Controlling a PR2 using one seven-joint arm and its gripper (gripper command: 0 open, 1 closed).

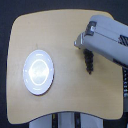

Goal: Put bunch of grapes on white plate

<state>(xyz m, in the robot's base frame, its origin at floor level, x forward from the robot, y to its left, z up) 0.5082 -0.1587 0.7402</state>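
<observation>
i have one view only, the exterior one, looking almost straight down from high above the counter. it sits far enough back that nearly the whole wooden top fits in frame, dark floor showing past its edges. the arm enters from the exterior view's right, upper side. the picture is small and soft, so fine detail is lost.

One grey-and-white arm reaches in from the upper right of the frame, angled down toward the centre right. Its gripper sits at the arm's lower left end, seen from above. Whether the jaws are parted or closed cannot be made out.
</observation>
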